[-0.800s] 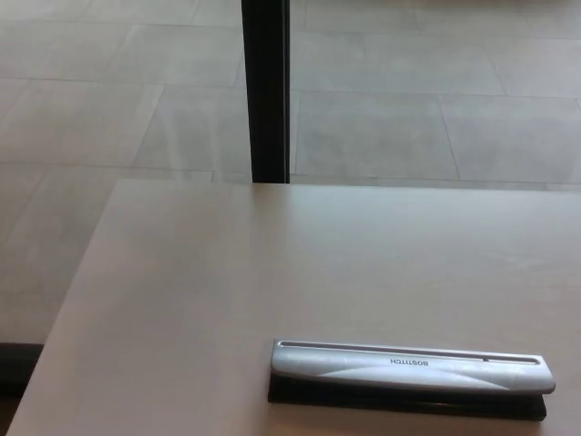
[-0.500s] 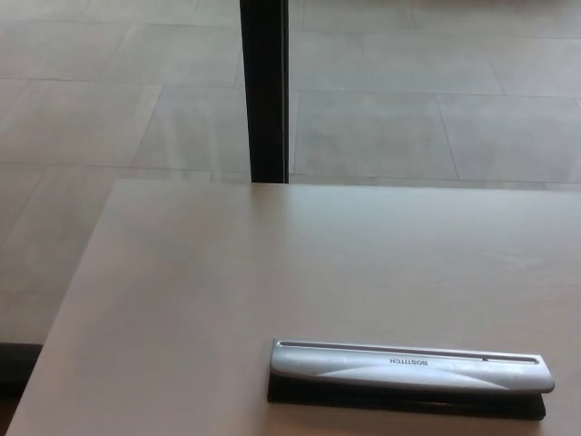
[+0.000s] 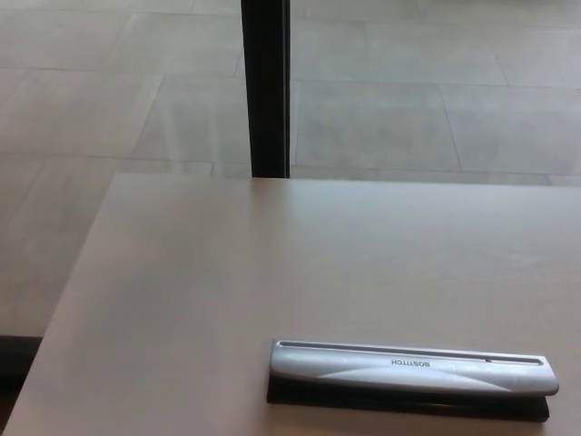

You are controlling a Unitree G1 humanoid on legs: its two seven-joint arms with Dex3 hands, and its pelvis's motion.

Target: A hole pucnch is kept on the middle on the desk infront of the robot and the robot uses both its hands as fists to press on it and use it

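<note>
The hole punch point(image 3: 410, 377) lies flat on the desk point(image 3: 227, 272), close to the near edge and a bit toward the right side of the picture. It is long and thin and runs from left to right. Its top is a smooth silver bar that shines a little. A thin dark line runs along the far edge of the silver bar. Small dark letters in the middle of the bar spell BOSTITCH, and they read upside down from here. Under the silver bar sits a black base that shows along the near side and pokes out a little at the right end. Nothing is touching the hole punch. The desk is pale and plain, with a soft light wood look, and its left edge slants off toward the bottom left corner. Past the far edge of the desk is a floor point(image 3: 408, 109) of big grey tiles with thin lines between them. A black post point(image 3: 265, 86) stands straight up behind the desk, near the middle of the picture, and goes out of the top. A dark strip shows low at the left edge, beside the desk. Neither of the robot's hands can be seen here, so their fingers cannot be told.
</note>
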